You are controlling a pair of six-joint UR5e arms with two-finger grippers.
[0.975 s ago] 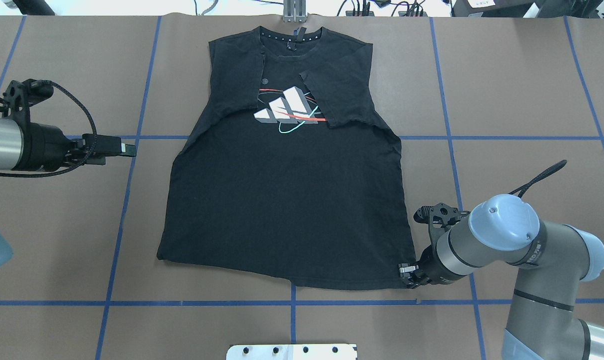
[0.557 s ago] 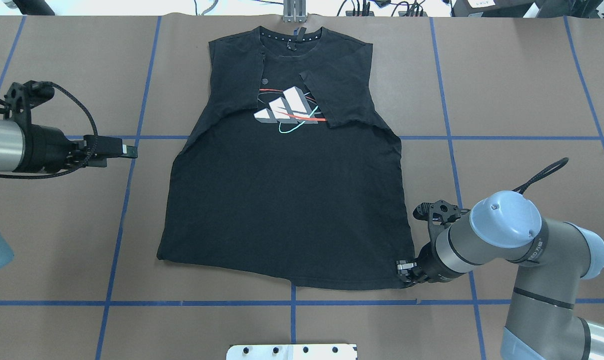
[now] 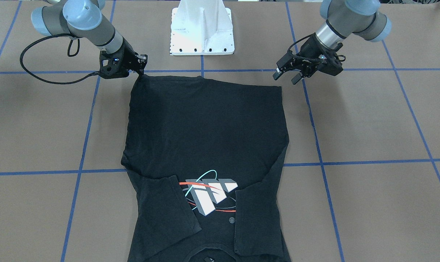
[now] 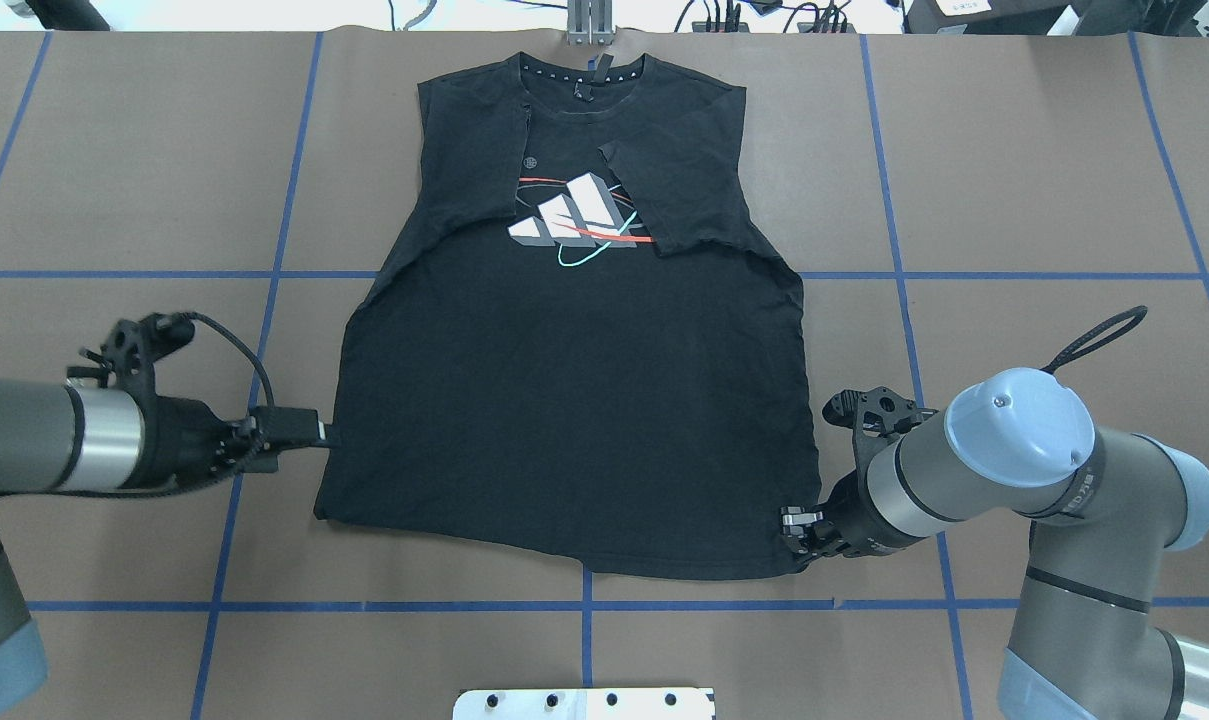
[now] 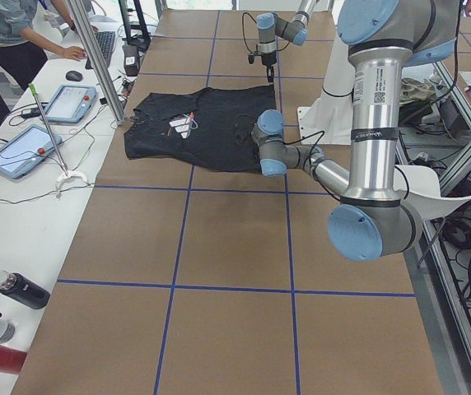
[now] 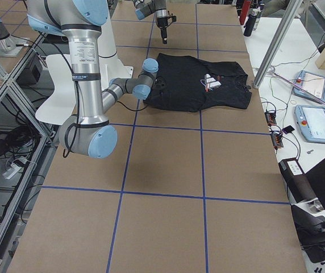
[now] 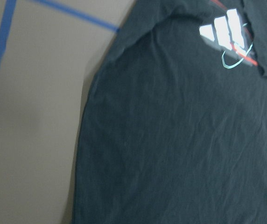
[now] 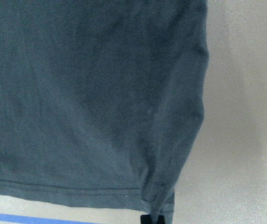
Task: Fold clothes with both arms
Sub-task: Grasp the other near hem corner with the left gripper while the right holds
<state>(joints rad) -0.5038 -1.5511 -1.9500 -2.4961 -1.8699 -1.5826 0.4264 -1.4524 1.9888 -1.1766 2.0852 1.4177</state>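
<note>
The black T-shirt lies flat on the brown table, logo up, both sleeves folded in over the chest, collar at the far edge. My right gripper is at the near right hem corner and is shut on it; the right wrist view shows the corner bunched into the gripper. My left gripper is open beside the shirt's left edge, close to the near left corner. In the front-facing view the left gripper has its jaws apart, clear of the cloth.
The white pedestal base stands at the table's near edge, behind the hem. Blue tape lines grid the brown table. A side bench with tablets and bottles runs along the far side.
My left arm has swung from mid-table on the left toward the near side, up to the shirt's left edge near the hem. My right gripper has edged slightly left at the corner.
</note>
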